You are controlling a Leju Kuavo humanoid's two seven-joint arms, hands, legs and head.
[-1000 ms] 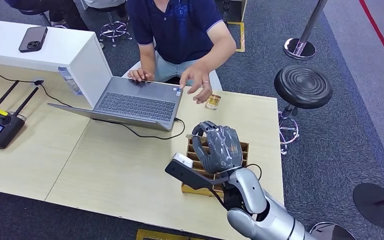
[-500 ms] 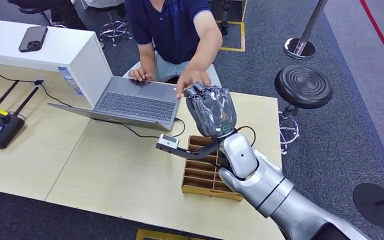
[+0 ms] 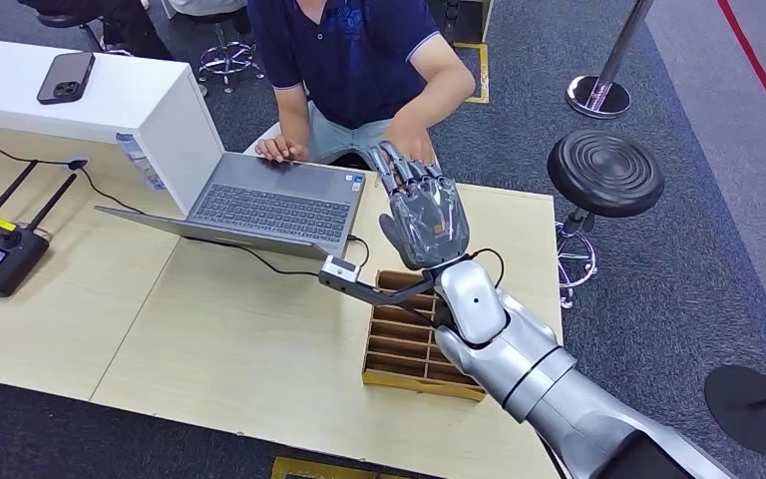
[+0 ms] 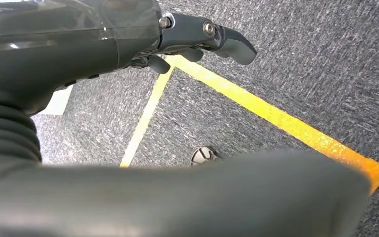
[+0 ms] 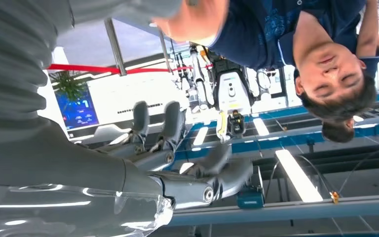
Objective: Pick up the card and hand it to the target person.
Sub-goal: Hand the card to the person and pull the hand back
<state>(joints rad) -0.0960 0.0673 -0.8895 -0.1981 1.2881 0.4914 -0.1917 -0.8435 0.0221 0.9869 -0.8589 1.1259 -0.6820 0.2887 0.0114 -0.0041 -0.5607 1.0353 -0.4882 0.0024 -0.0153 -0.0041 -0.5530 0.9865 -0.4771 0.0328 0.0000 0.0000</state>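
Head view, reading left to right: laptop [image 3: 279, 205] at ten o'clock, the slotted wooden tray [image 3: 399, 344] on the surface [image 3: 209, 339] at centre. My right robot hand [image 3: 421, 215] is raised toward the person's hand [image 3: 411, 148], fingers spread, holding nothing I can see. I cannot find the card; I judge the handover near done.

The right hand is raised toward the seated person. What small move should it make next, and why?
Probably draw the right hand back a little, slowly. The person's hand is right at its fingertips, and in the right wrist view the fingers are spread with no card between them. The card itself cannot be seen, so the handover seems done.
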